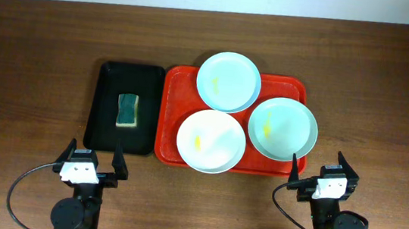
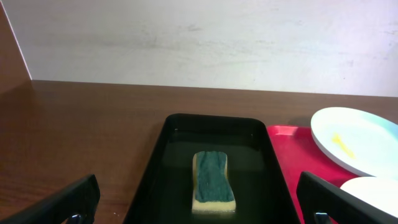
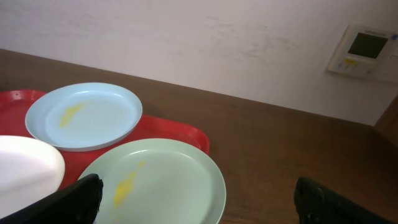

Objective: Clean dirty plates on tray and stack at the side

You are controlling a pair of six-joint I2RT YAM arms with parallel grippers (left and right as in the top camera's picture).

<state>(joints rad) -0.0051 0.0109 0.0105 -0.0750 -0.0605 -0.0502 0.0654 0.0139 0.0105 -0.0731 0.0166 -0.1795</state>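
Observation:
The red tray (image 1: 173,96) holds three plates, each with a yellow smear: a pale blue plate (image 1: 228,81) at the back, a white plate (image 1: 211,140) at the front left, and a pale green plate (image 1: 282,128) overhanging the right rim. The right wrist view shows the green plate (image 3: 168,180), the blue plate (image 3: 87,115) and the white plate's edge (image 3: 28,168). My left gripper (image 1: 93,162) is open and empty, in front of the black tray. My right gripper (image 1: 318,174) is open and empty, just in front of the green plate.
A smaller black tray (image 1: 104,111) left of the red tray holds a green-topped yellow sponge (image 1: 128,111); it also shows in the left wrist view (image 2: 212,180). A pale wall runs behind the table, with a wall panel (image 3: 364,50) at the right.

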